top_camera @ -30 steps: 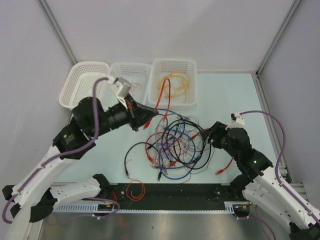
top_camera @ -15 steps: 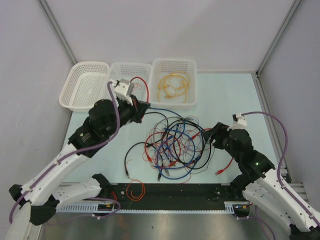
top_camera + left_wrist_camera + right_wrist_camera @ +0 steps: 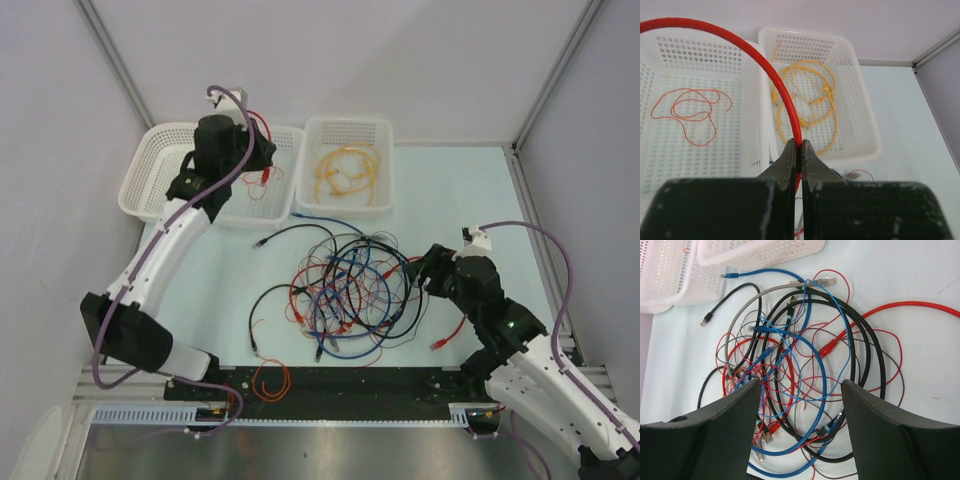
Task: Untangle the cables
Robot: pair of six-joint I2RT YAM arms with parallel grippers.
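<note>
Top external: set high, whole table (image 3: 460, 190) covered.
Left wrist: pointed closely at baskets (image 3: 856, 112).
Right wrist: cable tangle (image 3: 805, 365) framed from above — shared with top.

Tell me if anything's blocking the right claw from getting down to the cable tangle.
Nothing visible does. The right claw hangs open facing the cable tangle with no other thing between them, and the white baskets sit beyond the pile's far side.

Bright, even light falls from above (no hard glare anywhere), leaving only faint, soft shadows under the tangle of thin coloured cables (image 3: 350, 285) on the pale blue-green desk (image 3: 450, 190). The overhead view is slightly soft. The black left pincer (image 3: 796, 147), pinching a thick red cable (image 3: 755, 65), and the black right pincer (image 3: 800, 390) blur close to their lenses. The white perforated plastic baskets (image 3: 862, 125) nearly wash out.
</note>
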